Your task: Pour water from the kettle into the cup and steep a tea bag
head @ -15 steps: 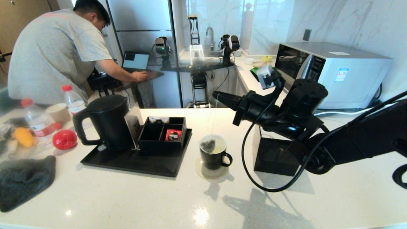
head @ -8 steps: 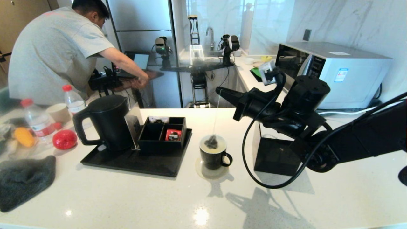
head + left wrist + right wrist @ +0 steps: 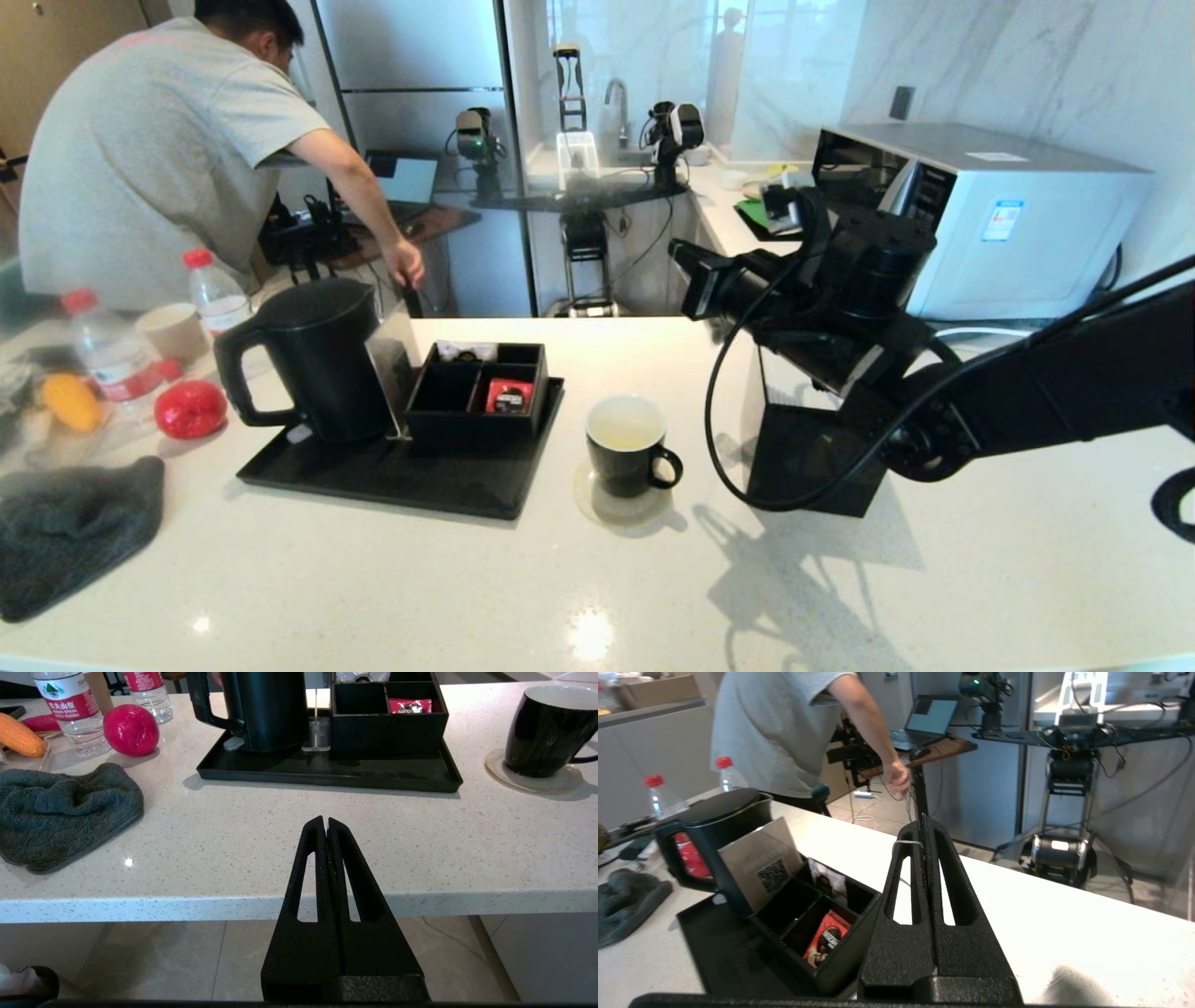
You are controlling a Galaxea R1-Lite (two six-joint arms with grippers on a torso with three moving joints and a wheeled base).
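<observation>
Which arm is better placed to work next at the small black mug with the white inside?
Right. The right gripper is raised above the white counter near the mug, fingers shut on a pale thread. The left gripper sits parked at the counter's near edge, shut and empty.

Open counter [image 3: 392, 579] in front of me, bare from the near edge up to the black tray [image 3: 373, 476]. My approach to the mug [image 3: 627, 455] from above is unobstructed. On its left stand the compartment box [image 3: 481, 397] and the kettle [image 3: 313, 359]; just beside it on the right, a black bin [image 3: 808, 462]. Grey cloth [image 3: 70, 532] blocks the near-left corner.
</observation>
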